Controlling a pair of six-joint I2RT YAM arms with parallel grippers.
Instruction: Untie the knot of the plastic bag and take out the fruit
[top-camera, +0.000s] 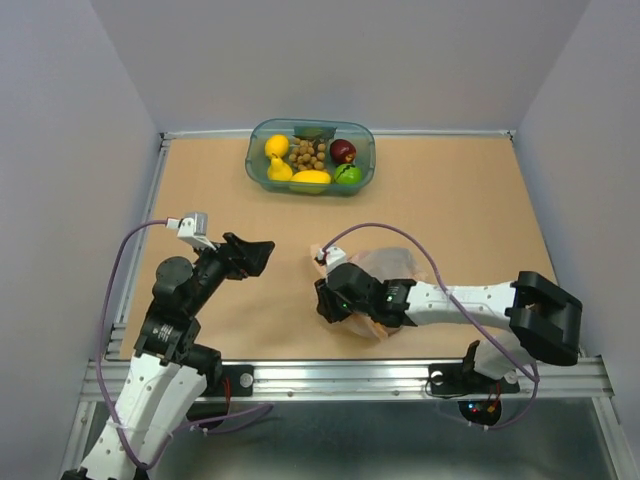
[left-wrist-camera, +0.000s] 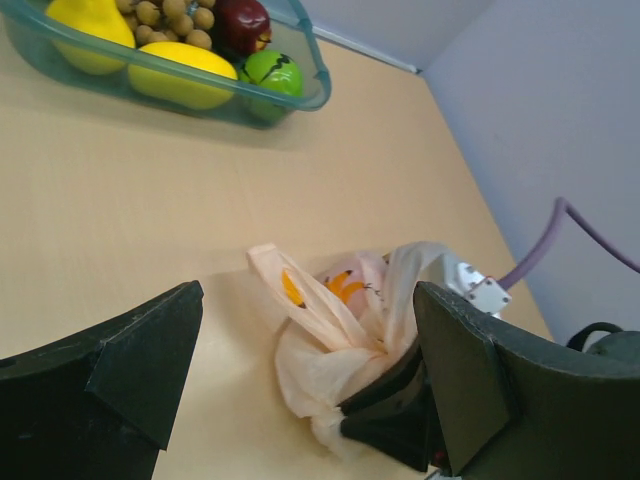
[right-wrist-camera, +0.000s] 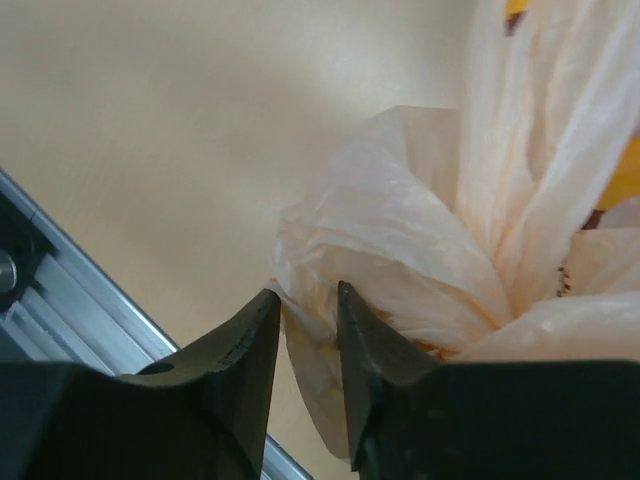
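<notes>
Tan, smooth tabletop (top-camera: 450, 200) sits between grey walls. Thin, crinkled peach film of the plastic bag (left-wrist-camera: 320, 370) bunches by the near edge, right of centre. My right gripper (right-wrist-camera: 307, 305) is opening around a loose fold of it, jaws almost together. My left gripper (top-camera: 262, 257) hangs left of the bag, jaws wide apart, touching nothing. Overhead, my right arm hides the fold; the right wrist view shows it plainly.

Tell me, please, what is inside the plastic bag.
The plastic bag shows only crumpled film and orange printed marks; it is bunched shut, with a fold loose between the right gripper's jaws, so its contents are covered.
</notes>
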